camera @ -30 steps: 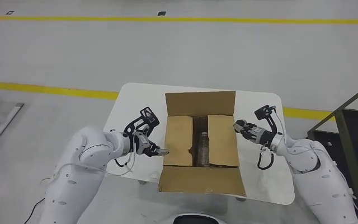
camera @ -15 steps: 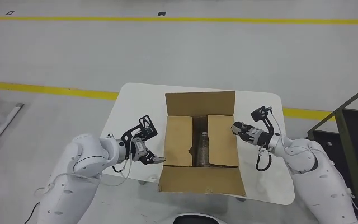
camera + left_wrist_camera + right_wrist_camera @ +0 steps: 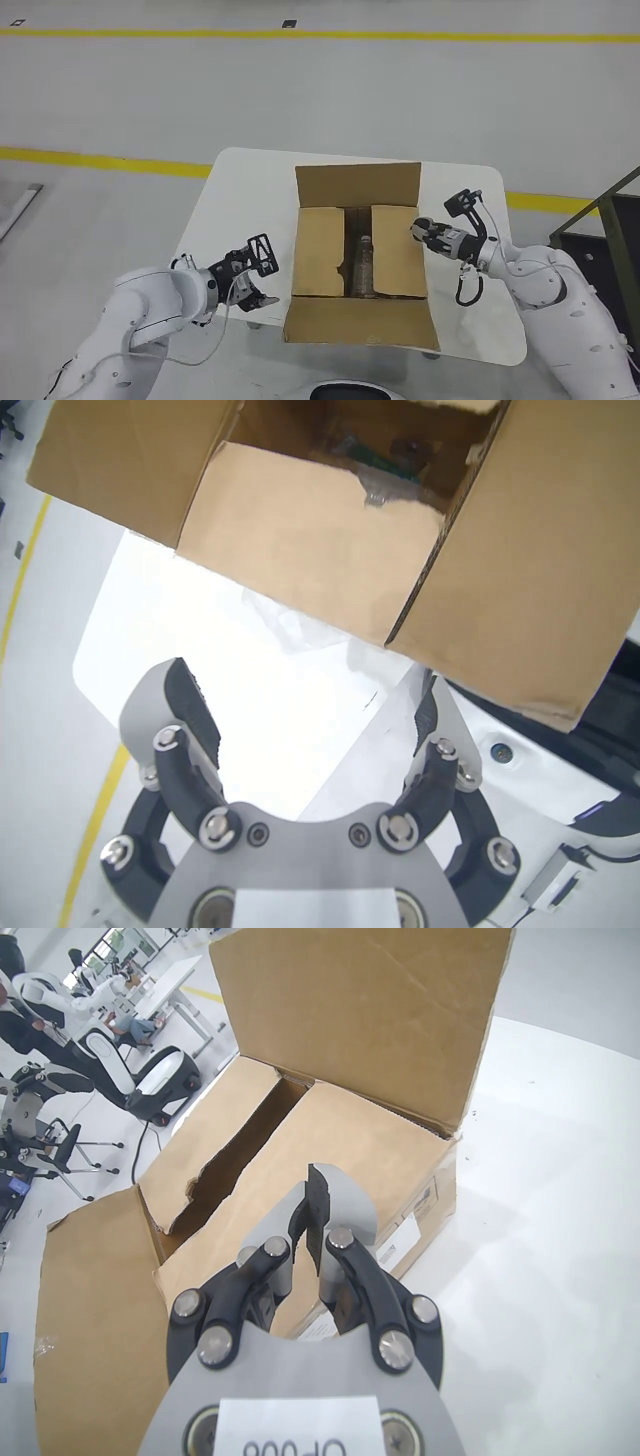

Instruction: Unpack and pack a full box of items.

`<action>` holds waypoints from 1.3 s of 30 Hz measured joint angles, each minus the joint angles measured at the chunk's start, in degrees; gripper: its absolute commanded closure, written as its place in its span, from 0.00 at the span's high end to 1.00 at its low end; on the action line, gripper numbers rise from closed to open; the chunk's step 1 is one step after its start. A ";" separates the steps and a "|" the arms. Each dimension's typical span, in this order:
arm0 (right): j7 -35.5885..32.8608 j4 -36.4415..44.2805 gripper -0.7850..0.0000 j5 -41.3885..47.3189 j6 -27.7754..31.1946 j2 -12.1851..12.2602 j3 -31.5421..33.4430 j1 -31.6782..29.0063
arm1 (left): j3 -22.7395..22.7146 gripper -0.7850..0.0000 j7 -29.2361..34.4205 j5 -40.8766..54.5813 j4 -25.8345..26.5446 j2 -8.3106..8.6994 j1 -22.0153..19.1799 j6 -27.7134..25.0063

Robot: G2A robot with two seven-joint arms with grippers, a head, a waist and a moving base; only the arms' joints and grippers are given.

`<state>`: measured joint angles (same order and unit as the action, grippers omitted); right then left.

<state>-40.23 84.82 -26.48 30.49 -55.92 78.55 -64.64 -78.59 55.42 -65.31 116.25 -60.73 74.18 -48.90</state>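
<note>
A brown cardboard box (image 3: 360, 255) stands in the middle of the white table (image 3: 240, 180). Its far and near flaps are folded out, and its two inner flaps lie nearly flat with a gap between them. Through the gap a wrapped bottle-like item (image 3: 364, 262) shows; plastic-wrapped contents (image 3: 385, 475) appear in the left wrist view. My left gripper (image 3: 268, 297) is open by the table's near left edge, beside the box (image 3: 320, 550) and apart from it. My right gripper (image 3: 416, 228) is shut with nothing between its fingers, at the box's right inner flap (image 3: 320, 1168).
The table's near edge (image 3: 350, 745) runs just under my left gripper. White tabletop lies bare to the right of the box (image 3: 470, 320). A dark metal rack (image 3: 600, 220) stands off the table's right side.
My left arm has drawn back toward the table's near left edge, away from the box's left side. My right gripper has edged slightly closer to the right inner flap.
</note>
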 measured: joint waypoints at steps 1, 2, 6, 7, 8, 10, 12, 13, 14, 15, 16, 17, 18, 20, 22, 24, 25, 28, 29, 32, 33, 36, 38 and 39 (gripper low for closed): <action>-0.03 -0.28 0.00 0.18 0.23 0.03 0.04 0.01 | -0.33 1.00 -1.62 -1.10 0.22 0.23 1.43 -1.43; -0.04 -0.54 0.00 0.50 0.44 0.05 0.10 0.00 | -0.59 1.00 -2.67 -1.71 0.39 0.38 2.42 -2.43; -0.22 -1.35 0.00 1.47 1.31 0.19 0.44 -0.04 | -0.41 1.00 -6.40 -4.81 1.41 0.87 5.75 -5.56; -0.31 -1.43 0.00 1.64 1.43 0.23 0.50 -0.05 | -0.11 1.00 -7.50 -5.48 1.48 0.97 6.46 -6.13; -0.39 -1.46 0.00 1.74 1.48 0.26 0.53 -0.05 | 0.15 1.00 -8.32 -5.90 1.48 1.03 6.88 -6.45; -0.54 -1.44 0.00 1.88 1.52 0.32 0.60 -0.02 | 1.06 1.00 -10.50 -6.37 1.28 1.12 7.48 -7.19; -0.56 -1.32 0.00 1.92 1.50 0.37 0.63 0.00 | 2.19 1.00 -12.28 -6.97 1.25 1.14 7.53 -7.71; -0.58 -1.19 0.00 1.92 1.45 0.39 0.60 -0.01 | 3.03 1.00 -13.58 -7.19 1.10 1.10 7.38 -7.61; -0.61 -1.10 0.00 1.93 1.42 0.41 0.58 -0.03 | 3.71 1.00 -14.48 -7.43 0.98 1.05 7.16 -7.40; -0.62 -1.01 0.00 1.93 1.38 0.42 0.56 -0.05 | 4.45 1.00 -15.34 -7.73 0.82 0.99 6.86 -7.12; -0.58 -0.92 0.00 1.91 1.34 0.45 0.54 -0.09 | 5.43 1.00 -16.36 -7.99 0.55 0.91 6.43 -6.76; -0.52 -0.85 0.00 1.88 1.30 0.46 0.53 -0.14 | 6.17 1.00 -17.12 -8.07 0.29 0.84 6.05 -6.53; -0.48 -0.78 0.00 1.86 1.27 0.48 0.52 -0.19 | 6.83 1.00 -17.80 -8.09 0.02 0.78 5.63 -6.30; -0.43 -0.66 0.00 1.87 1.23 0.54 0.56 -0.36 | 8.03 0.98 -18.94 -8.18 -0.55 0.67 4.59 -5.67; -0.45 -0.57 0.00 2.00 1.21 0.60 0.67 -0.59 | 8.74 1.00 -19.57 -8.12 -1.03 0.60 3.62 -4.93; -0.45 -0.43 0.00 2.10 1.17 0.65 0.73 -0.82 | 8.93 1.00 -20.01 -7.51 -1.38 0.57 2.99 -4.03; -0.45 -0.32 0.00 2.14 1.13 0.69 0.77 -0.96 | 8.82 1.00 -20.31 -6.72 -1.60 0.56 2.64 -3.27; -0.38 -0.02 0.00 2.24 0.91 0.75 0.81 -1.29 | 8.12 1.00 -20.59 -3.95 -2.17 0.54 1.84 -0.79; -0.38 0.07 0.00 2.26 0.87 0.77 0.82 -1.35 | 7.81 1.00 -20.75 -2.90 -2.38 0.51 1.61 0.34; -0.25 0.49 0.00 2.62 0.83 0.85 1.04 -1.54 | 7.02 1.00 -20.89 0.00 -2.99 0.37 0.28 4.41; -0.19 0.67 0.00 2.79 0.88 0.89 1.18 -1.60 | 6.91 1.00 -20.98 0.60 -3.21 0.29 -0.25 5.85; -0.14 1.24 0.00 3.40 1.16 1.02 1.75 -1.77 | 7.09 1.00 -21.08 1.73 -4.55 -0.06 -2.20 11.03; -0.11 1.70 0.00 3.78 1.38 1.14 2.29 -1.78 | 7.83 1.00 -21.21 1.08 -5.49 -0.43 -3.62 15.69; -0.06 1.95 0.00 3.81 1.46 1.20 2.58 -1.76 | 8.27 1.00 -21.48 0.88 -5.92 -0.57 -4.19 17.14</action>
<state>-40.29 86.77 -22.67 31.95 -54.72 81.13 -66.40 -70.32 33.94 -64.43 110.33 -61.30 69.99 -31.76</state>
